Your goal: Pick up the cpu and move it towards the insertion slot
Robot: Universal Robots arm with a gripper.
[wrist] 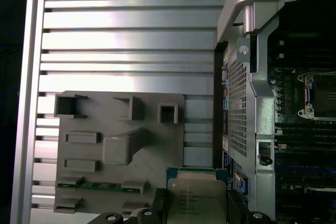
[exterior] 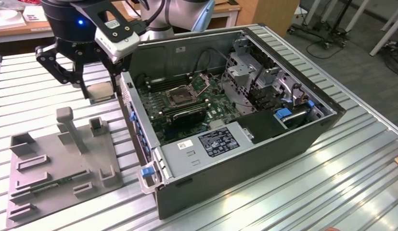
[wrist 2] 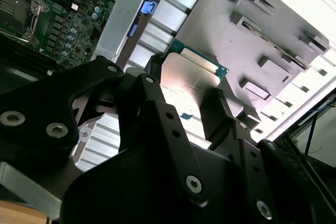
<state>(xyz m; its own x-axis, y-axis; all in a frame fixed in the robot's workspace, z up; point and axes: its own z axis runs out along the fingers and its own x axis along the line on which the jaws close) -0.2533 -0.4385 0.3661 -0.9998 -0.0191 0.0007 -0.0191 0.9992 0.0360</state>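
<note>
The gripper (exterior: 100, 89) hangs above the slatted table (exterior: 353, 159), its black fingers (wrist 2: 220, 111) closed on opposite edges of the cpu (exterior: 100, 90), which is held level and clear of the surface. In the exterior view the chip sits just to the left of the open computer case (exterior: 250, 159) and beyond the grey tray (exterior: 60, 166), apart from both. In both wrist views the cpu (wrist: 197, 200) shows its pale metal top, with a green rim showing at one edge, and in the first wrist view the tray (wrist: 118, 150) lies on the table past it, a thin green memory stick (wrist: 100, 186) resting in one of its recesses. The slot (exterior: 183, 96), a square socket with a dark centre and metal frame, lies open on the green motherboard (exterior: 205, 113) inside the case, well apart from the held chip.
</note>
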